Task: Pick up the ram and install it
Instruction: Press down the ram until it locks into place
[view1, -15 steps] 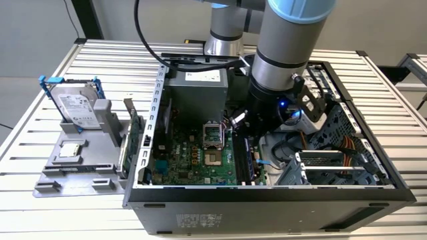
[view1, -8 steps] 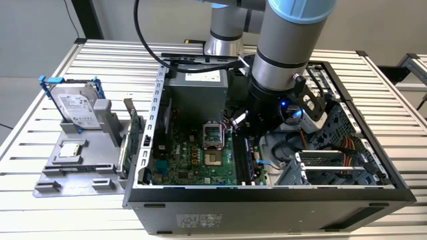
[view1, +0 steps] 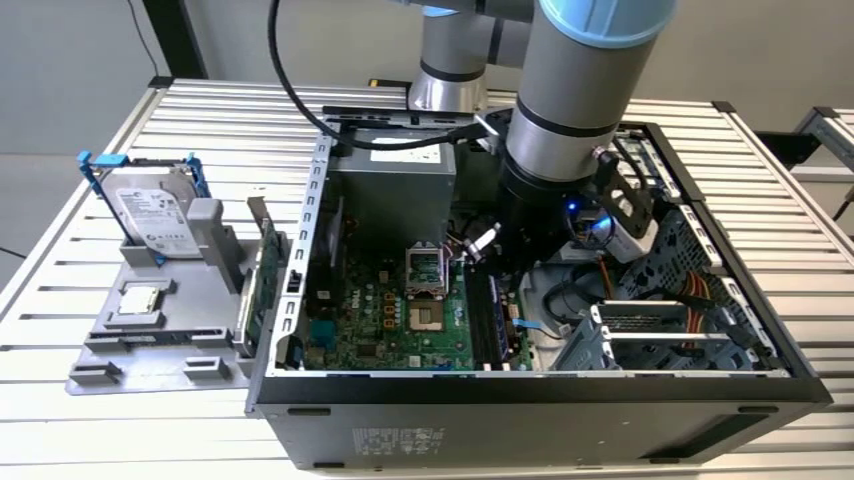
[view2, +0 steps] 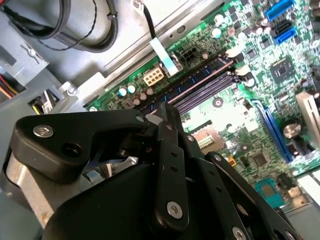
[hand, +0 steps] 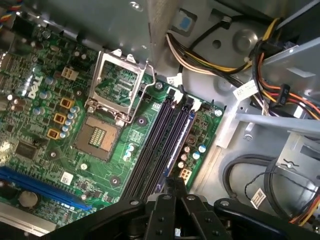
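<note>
Case (view1: 534, 395) lying open on its side on the table (view1: 747, 150). Motherboard (view1: 387, 320) showing on its floor. Arm (view1: 574, 100) reaching down inside, at the board's right edge in the exterior view. In both wrist views the gripper (hand: 172, 184) (view2: 167, 112) is hanging over the black slots (hand: 155, 145), fingers drawn together on the thin top edge of the ram (hand: 179, 137) (view2: 207, 87). Ram running along the slot nearest the cables; whether seated, cannot tell. On the exterior view's left, outside the case, hard drive (view1: 154, 215) and green card (view1: 267, 265) standing in a grey rack (view1: 134, 345).
</note>
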